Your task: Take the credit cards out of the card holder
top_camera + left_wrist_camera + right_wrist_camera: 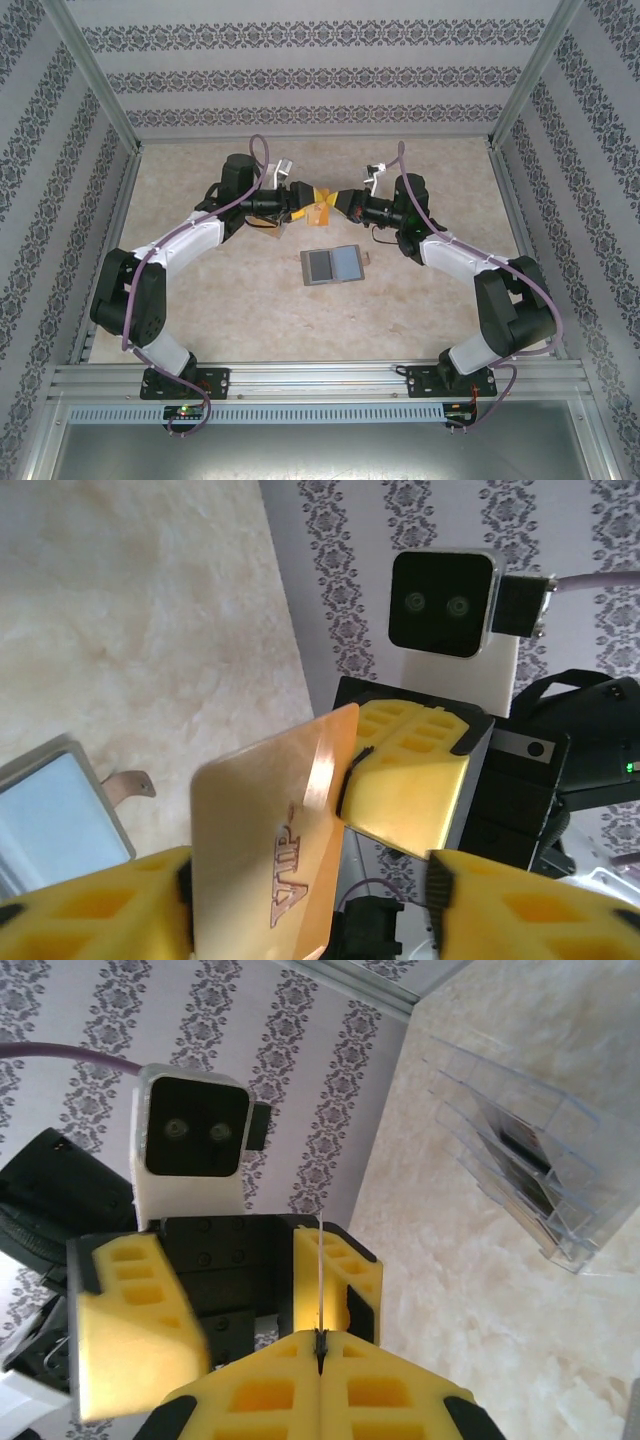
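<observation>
A: Starting closest to the lens: looking past the left hand [310, 905], fingers [95, 915] standing spread either side of a gold card [265, 860] lettered VIP, not clamping it.

B: Agreeing. Seeing the right hand [320, 1345] pressed together on that card's edge, pinching it upright, up in the air over the far middle of the counter [230, 300].

A: Reading that as a mid-air hand-over?

B: Judging so, though not claiming a direction.

A: And placing the card holder [333, 266]?

B: Lying open and flat near the middle of the counter, a little nearer the arm bases than the two hands, both blue-grey panels facing up, touched by neither hand.

A: Counting progress, then: one of the credit cards out and aloft, not yet set down anywhere.

B: Being unable to rule out more tucked into the panels; too small to tell from above.

A: Comparing views now. Getting the whole layout from overhead, but the card there as a mere yellow-orange scrap between the hands.

B: Getting the lettering and a corner of the holder from the left wrist. Getting the razor-thin pinched edge from the right wrist, plus a see-through tiered rack [530, 1150] standing on the counter with something dark inside.
</observation>
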